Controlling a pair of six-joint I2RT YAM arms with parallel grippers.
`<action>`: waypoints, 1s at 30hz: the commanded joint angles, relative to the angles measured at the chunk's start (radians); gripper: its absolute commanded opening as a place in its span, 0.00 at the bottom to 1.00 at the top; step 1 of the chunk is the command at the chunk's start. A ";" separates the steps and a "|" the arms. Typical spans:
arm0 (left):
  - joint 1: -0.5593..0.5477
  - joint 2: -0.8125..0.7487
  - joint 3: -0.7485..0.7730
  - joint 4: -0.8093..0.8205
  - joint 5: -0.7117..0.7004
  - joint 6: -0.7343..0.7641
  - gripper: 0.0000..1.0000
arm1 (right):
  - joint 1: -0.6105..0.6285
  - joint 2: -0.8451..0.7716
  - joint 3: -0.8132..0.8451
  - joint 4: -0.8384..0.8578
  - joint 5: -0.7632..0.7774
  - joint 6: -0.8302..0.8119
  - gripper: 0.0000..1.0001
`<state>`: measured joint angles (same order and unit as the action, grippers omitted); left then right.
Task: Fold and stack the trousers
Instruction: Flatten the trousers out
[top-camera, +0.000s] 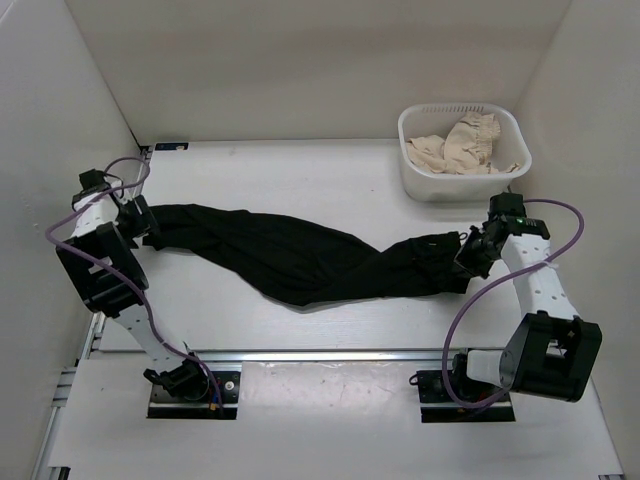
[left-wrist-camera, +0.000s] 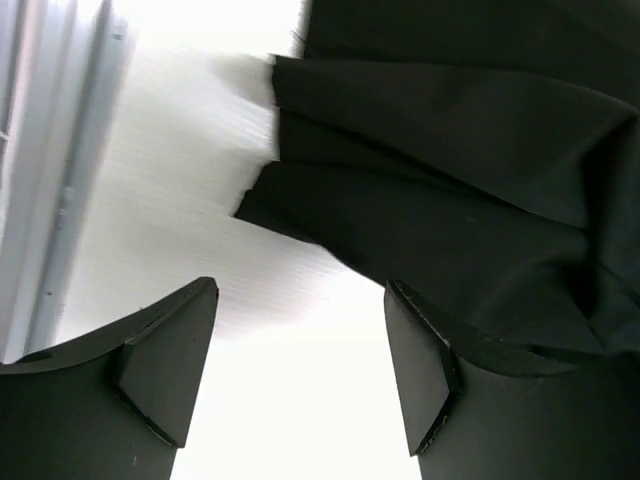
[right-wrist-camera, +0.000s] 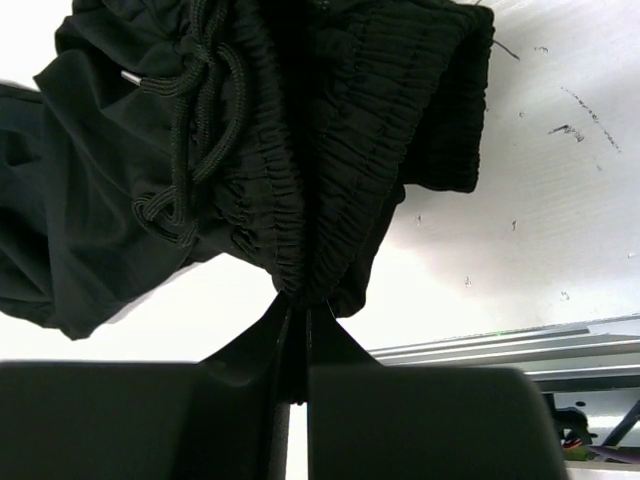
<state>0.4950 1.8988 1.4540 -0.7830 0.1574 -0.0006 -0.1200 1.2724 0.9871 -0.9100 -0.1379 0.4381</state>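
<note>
The black trousers lie stretched across the table from left to right. My left gripper is at their leg-end on the left. In the left wrist view it is open with bare table between the fingers, and the trouser hem lies just beyond and against the right finger. My right gripper is at the waist end. In the right wrist view it is shut on the elastic waistband, with the drawstring hanging to the left.
A white basket holding beige cloth stands at the back right, close behind my right arm. White walls close in on the left, back and right. A metal rail runs along the near table edge.
</note>
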 joint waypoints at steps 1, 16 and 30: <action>0.020 -0.043 -0.015 0.103 0.028 0.001 0.79 | -0.007 0.018 0.021 0.003 -0.019 -0.039 0.00; 0.045 0.166 0.097 0.142 0.043 0.001 0.62 | -0.007 0.038 0.088 -0.026 0.010 -0.019 0.00; 0.088 0.060 0.222 0.021 0.007 0.001 0.14 | -0.067 0.439 0.765 -0.107 -0.136 -0.033 0.00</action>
<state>0.5472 2.0533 1.5631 -0.7216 0.1978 -0.0006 -0.1520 1.5875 1.4277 -1.0351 -0.1864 0.4313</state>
